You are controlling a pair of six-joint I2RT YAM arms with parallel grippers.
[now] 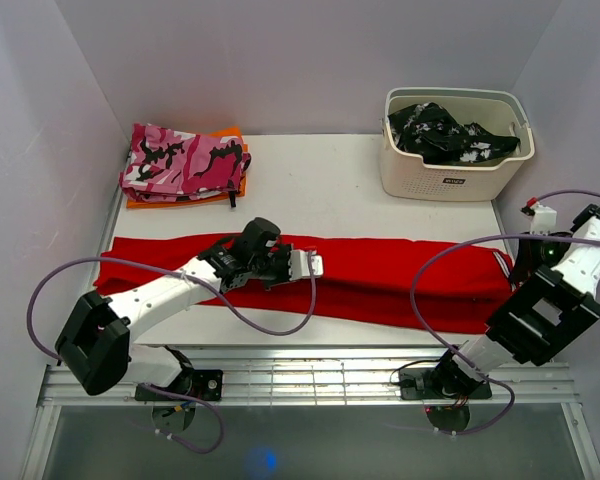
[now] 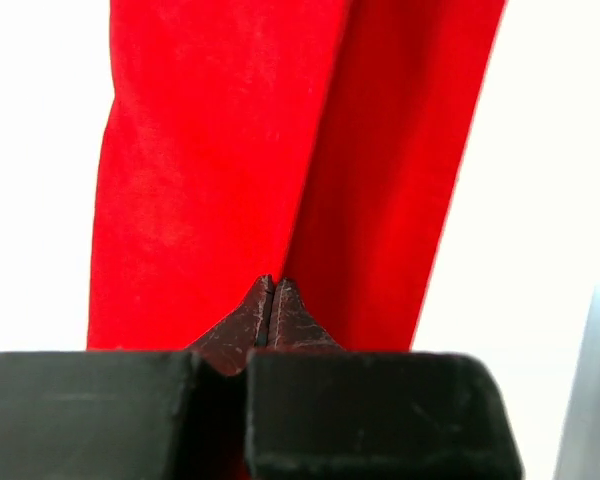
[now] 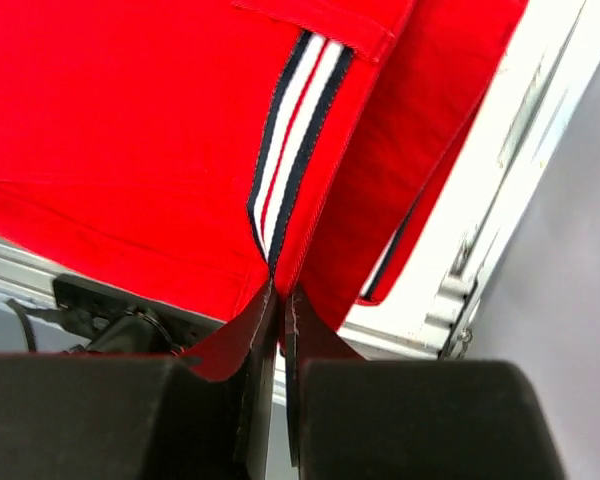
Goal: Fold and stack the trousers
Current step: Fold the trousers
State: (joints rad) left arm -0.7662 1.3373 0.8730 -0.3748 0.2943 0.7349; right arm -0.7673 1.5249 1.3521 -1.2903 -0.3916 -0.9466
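The red trousers (image 1: 390, 280) lie stretched left to right across the white table (image 1: 310, 190). My left gripper (image 1: 310, 265) sits over their middle. In the left wrist view its tips (image 2: 271, 285) are closed together where a crease in the red cloth (image 2: 210, 150) runs into them. My right gripper (image 1: 515, 268) is at the trousers' right end. In the right wrist view its jaws (image 3: 280, 300) pinch the red fabric (image 3: 130, 120) beside a white and dark striped band (image 3: 290, 130), and that end hangs above the table's edge.
A folded pink camouflage garment (image 1: 185, 160) lies on an orange piece (image 1: 230, 133) at the back left. A white basket (image 1: 450, 182) at the back right holds a black-and-white garment (image 1: 450, 135). A metal rail (image 1: 310, 375) runs along the near edge.
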